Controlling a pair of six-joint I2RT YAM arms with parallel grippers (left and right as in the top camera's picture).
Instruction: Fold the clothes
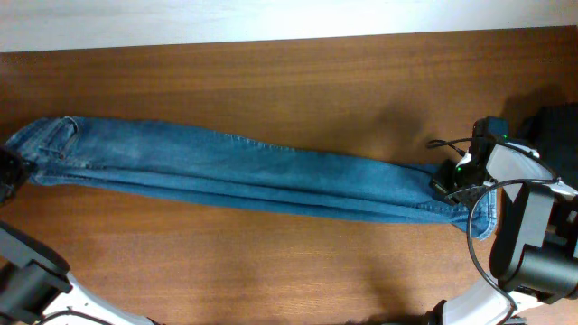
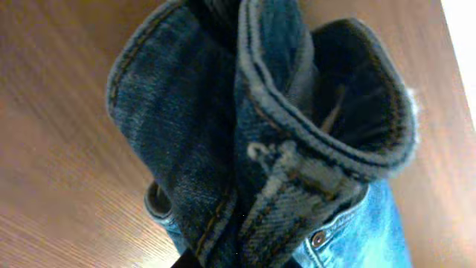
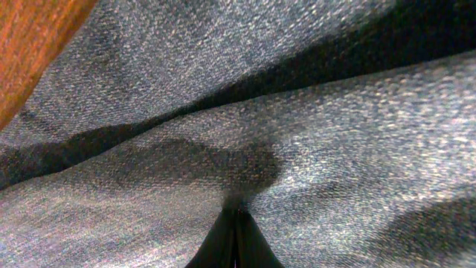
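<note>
Jeans (image 1: 244, 171): medium-blue denim, laid out long across the brown wooden bench (image 1: 271, 81), waist end at the overhead view's left edge and leg hems at its right. The legs appear stacked one on the other (lengthwise seams run side by side down the middle).

Right arm (image 1: 524, 226): reaches in over the hem end. Right fingers (image 1: 442, 185) are together and clamped on the jeans at the hems. The wrist view shows denim and a strip of brown wood, with the dark fingertips meeting at the bottom centre.

Left fingers (image 1: 9, 176): at the waist end, mostly cut off by the frame. In the wrist view the waistband (image 2: 312, 160) is bunched and curled up close to the lens, and the cloth converges on the dark fingertips below. I read this as fingers pinched on the waist end of the jeans (the tips themselves barely show).

Small detail: a metal rivet (image 2: 320, 238) sits under the waistband fold.

Risks, as judged:
- The waistband is thick and doubled, so the left pinch may hold only an outer layer. That layer could slip once weight comes on.
- With both ends held, uneven lifting or pulling apart could drag denim out of one grip.
- The stacked legs may slide off each other and leave a crooked fold.
</note>
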